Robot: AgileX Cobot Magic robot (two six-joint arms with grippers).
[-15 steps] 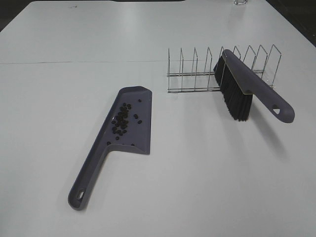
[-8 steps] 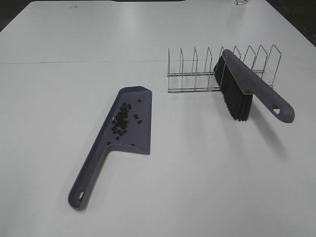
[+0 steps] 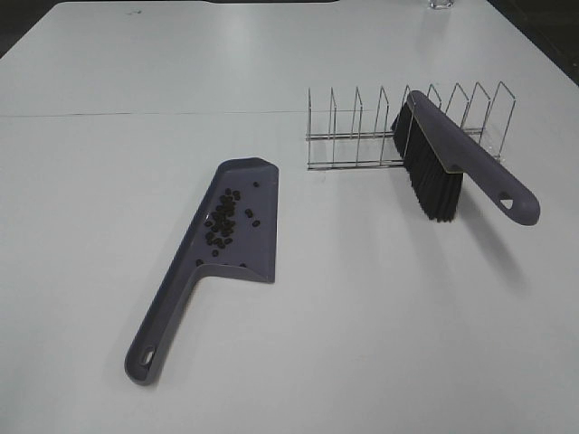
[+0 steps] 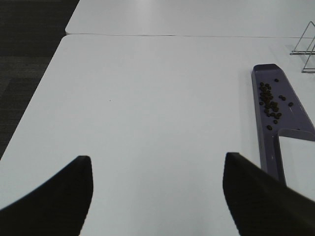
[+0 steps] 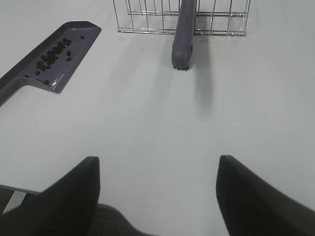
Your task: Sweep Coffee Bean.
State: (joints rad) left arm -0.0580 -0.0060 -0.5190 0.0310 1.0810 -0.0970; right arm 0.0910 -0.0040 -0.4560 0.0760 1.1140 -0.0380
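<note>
Over the white tabletop both arms hang back at the near edge, out of the high camera's sight; only the wrist views catch them; the left gripper hovers above bare tabletop with its two dark fingers spread wide apart, nothing between them, touching nothing; the right gripper sits in the same pose, fingers parted and empty, looking out across the surface toward the wire rack; now the coffee bean pile, a cluster of small dark beans, lies inside the pan of the purple-grey dustpan, mostly bunched along the raised wall with a few strays toward the open lip; the left wrist view shows the same beans in the dustpan, which lies off to one side of the left gripper; from the right wrist view the beans sit in the dustpan, well apart from that gripper; the dustpan lies flat, handle pointing toward the near edge; the brush leans tilted in the wire rack, black bristles down on the tabletop, handle jutting out toward the right; brush and dustpan are well apart.
</note>
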